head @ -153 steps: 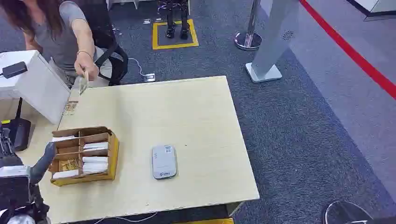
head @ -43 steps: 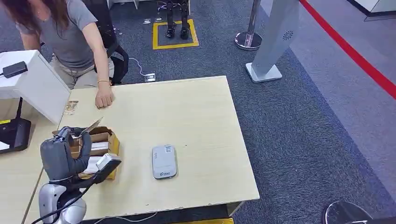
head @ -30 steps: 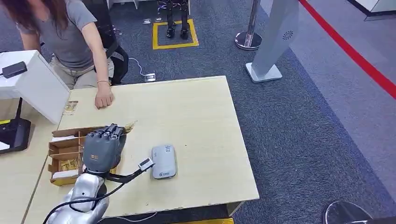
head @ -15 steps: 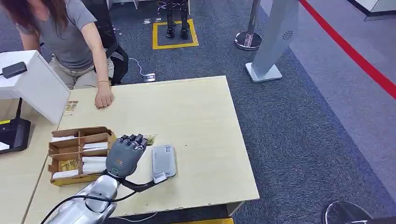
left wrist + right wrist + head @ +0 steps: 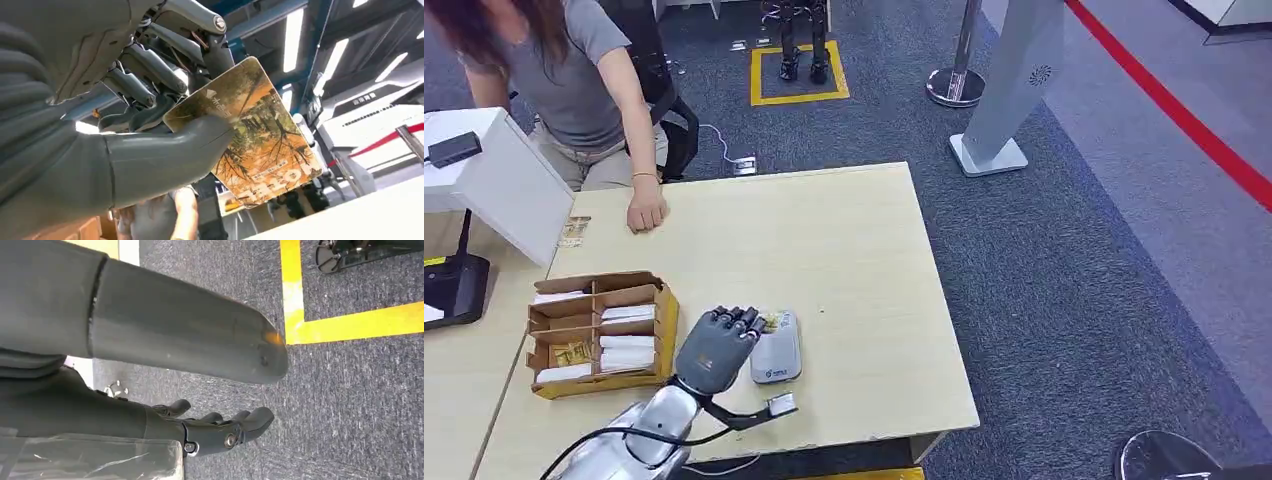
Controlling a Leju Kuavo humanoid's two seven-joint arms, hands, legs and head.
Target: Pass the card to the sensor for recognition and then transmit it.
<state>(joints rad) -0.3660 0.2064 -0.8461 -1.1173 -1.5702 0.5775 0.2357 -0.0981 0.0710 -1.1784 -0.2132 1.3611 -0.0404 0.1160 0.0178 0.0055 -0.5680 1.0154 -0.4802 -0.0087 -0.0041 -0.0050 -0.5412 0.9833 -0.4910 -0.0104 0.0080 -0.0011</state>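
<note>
Nearest you, the left hand (image 5: 717, 347) hangs over the table's (image 5: 864, 300) front part, pinching the card (image 5: 250, 150) between thumb (image 5: 165, 155) and fingers (image 5: 165, 55); the wrist view shows the orange, tree-printed face held fast. In the head view a sliver of the card pokes past the fingertips, right over the far-left corner of the sensor (image 5: 776, 350), the small grey reader lying flat on the wood. Whether card and reader touch, you cannot tell from here.

The step in hand looks like the recognition pass: the card is at the reader but judged not yet squarely above it. Your next move calls for bringing the card flat and centred over the reader's face, then carrying it on for the hand-off.

The right hand (image 5: 225, 432) hangs toward the carpet, fingers loosely apart and holding nothing.

Just left of the reader sits the box (image 5: 599, 335) of cards. Farther off, at the table's far left edge, a person's hand (image 5: 646, 213) rests on the wood, a likely place to deliver.
</note>
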